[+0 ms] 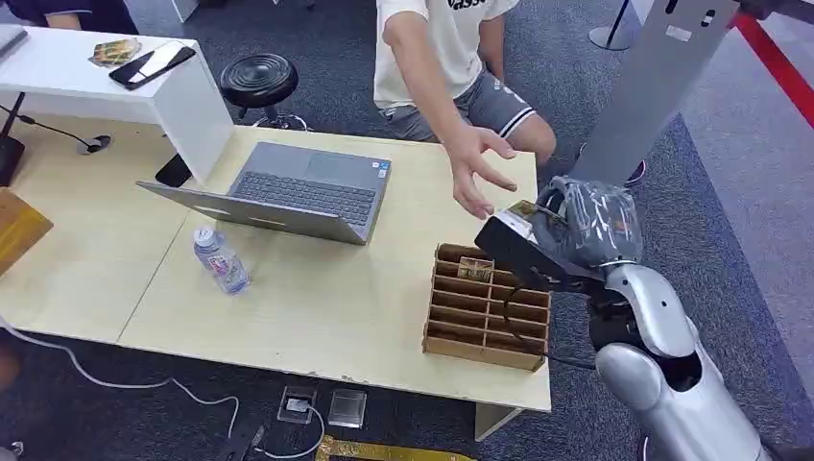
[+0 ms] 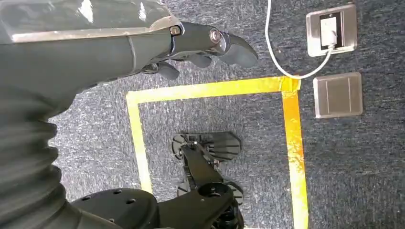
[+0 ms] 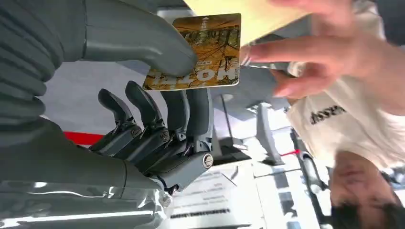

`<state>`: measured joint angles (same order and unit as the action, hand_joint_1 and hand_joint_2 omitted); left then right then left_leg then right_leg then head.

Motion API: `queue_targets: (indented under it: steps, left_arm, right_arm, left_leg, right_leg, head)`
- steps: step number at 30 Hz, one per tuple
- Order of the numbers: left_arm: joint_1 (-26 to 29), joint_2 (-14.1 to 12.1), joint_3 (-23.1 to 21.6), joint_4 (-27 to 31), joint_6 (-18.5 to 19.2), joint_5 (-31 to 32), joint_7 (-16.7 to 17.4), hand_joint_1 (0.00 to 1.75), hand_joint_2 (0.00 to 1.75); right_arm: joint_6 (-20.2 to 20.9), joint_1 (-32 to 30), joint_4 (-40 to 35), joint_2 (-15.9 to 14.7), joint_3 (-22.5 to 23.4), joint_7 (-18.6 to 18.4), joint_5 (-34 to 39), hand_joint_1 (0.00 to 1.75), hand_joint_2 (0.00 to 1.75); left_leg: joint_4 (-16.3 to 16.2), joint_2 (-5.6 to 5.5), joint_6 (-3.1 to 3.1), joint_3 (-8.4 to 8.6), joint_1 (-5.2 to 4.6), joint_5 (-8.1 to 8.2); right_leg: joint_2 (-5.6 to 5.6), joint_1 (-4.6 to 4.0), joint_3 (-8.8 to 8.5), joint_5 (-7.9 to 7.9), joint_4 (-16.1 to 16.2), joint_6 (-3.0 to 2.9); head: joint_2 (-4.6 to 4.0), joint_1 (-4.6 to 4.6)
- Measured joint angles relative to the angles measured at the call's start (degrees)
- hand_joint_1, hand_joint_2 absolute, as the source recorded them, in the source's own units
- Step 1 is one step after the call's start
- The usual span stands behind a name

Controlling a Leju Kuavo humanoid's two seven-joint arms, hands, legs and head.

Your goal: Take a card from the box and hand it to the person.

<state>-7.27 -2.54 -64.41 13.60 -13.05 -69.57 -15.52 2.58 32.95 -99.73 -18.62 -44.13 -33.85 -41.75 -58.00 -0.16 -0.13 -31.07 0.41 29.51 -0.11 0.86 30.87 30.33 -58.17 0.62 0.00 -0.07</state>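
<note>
— Grey carpet all round, and a pale wooden table (image 1: 317, 288) in the middle of it. What's on that table?

— Near its right end, a brown cardboard box (image 1: 488, 307) split into narrow slots, with one card standing in a slot near the far wall (image 1: 474, 268). Further left, an open grey laptop (image 1: 288, 197) faces away from the robot, and a small water bottle (image 1: 221, 259) stands just in front of it.

— And the robot's right hand (image 1: 576, 226)?

— Raised above the far right corner of the box. It pinches a card (image 3: 200, 52) between the thick grey thumb and the darker fingers (image 3: 191, 109) behind it. The card shows an autumn-coloured, yellow and brown picture.

— Is the person close?

— Very. The person in a white T-shirt and grey shorts sits at the far side of the table and reaches an open hand (image 1: 480, 173) toward the card. From the wrist camera, the person's fingertips (image 3: 267, 52) are right at the card's free edge; whether they touch it, I cannot tell.

— The left hand (image 2: 205, 47)?

— Hanging down over the carpet, fingers nearly straight, holding nothing. Below it on the floor runs yellow tape (image 2: 215, 88) forming a rectangle, with a floor socket (image 2: 331, 29) and a white cable (image 2: 277, 52) plugged into it.

— Anything else?

— A white desk (image 1: 106, 82) at the far left carries a dark phone (image 1: 152, 65), and a black stool (image 1: 259, 82) stands beside it.
</note>
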Motion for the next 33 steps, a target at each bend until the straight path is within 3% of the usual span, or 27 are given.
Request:
queue_targets:
  steps: [8,11,12,16,17,26,33]
  left_arm:
    - [-0.88,0.09,0.0,0.0,0.0,0.72,1.05,0.0,1.75]
    - [-1.04,0.13,0.0,0.0,0.0,0.85,0.98,0.0,1.75]
    - [-1.03,0.13,0.0,0.0,0.0,0.85,0.94,0.0,1.75]
    - [-0.99,0.15,0.0,0.0,0.0,1.27,0.61,0.0,1.75]
    - [-0.99,0.17,0.0,0.0,0.0,1.35,0.52,0.0,0.0]
    - [-0.34,0.17,0.02,0.0,0.0,0.04,-0.11,0.0,0.0]
    - [0.68,0.17,0.09,0.0,0.0,-0.72,-0.46,0.0,0.0]
  right_arm:
    - [-8.18,0.65,8.73,3.43,-1.42,9.18,0.85,1.55,1.75]
    - [-10.29,0.64,12.96,4.83,-2.03,10.77,0.66,1.55,1.75]
    - [-10.6,0.64,13.97,5.2,-2.21,11.23,0.7,0.0,1.75]
    - [-11.6,0.61,17.59,6.47,-2.99,12.06,0.94,0.0,1.75]
    - [-11.78,0.6,18.33,6.69,-3.15,12.19,0.98,0.0,1.75]
    - [-13.34,-0.7,20.66,7.45,-3.23,11.56,2.99,0.0,1.75]
    - [-16.11,-4.85,16.46,6.47,-1.84,10.18,5.27,0.0,1.75]
  left_leg:
    - [0.0,-0.02,0.0,-0.02,0.0,-0.01]
    - [0.0,-0.02,0.0,-0.02,0.0,0.0]
    - [0.0,-0.02,0.0,-0.02,0.0,0.0]
    - [0.0,-0.03,0.0,-0.02,0.0,0.0]
    - [0.0,-0.03,0.0,-0.02,0.0,0.0]
    - [0.0,-0.02,0.0,0.01,0.0,0.0]
    - [0.0,-0.01,0.0,0.01,0.0,0.0]
  right_leg:
    - [-0.02,0.0,-0.01,0.0,-0.02,0.0]
    - [-0.02,0.0,0.0,0.0,-0.02,0.0]
    - [-0.02,0.0,0.0,0.0,-0.02,0.0]
    - [-0.02,0.0,0.0,0.0,-0.02,0.0]
    - [-0.02,0.0,0.01,0.0,-0.02,0.0]
    - [-0.01,0.0,0.02,0.0,-0.01,0.0]
    - [-0.01,0.0,0.04,0.0,0.01,0.0]
  head:
    - [0.0,0.04]
    - [0.0,0.02]
    - [0.0,0.02]
    - [0.0,0.02]
    - [0.0,0.02]
    - [0.0,0.04]
    - [0.0,0.02]
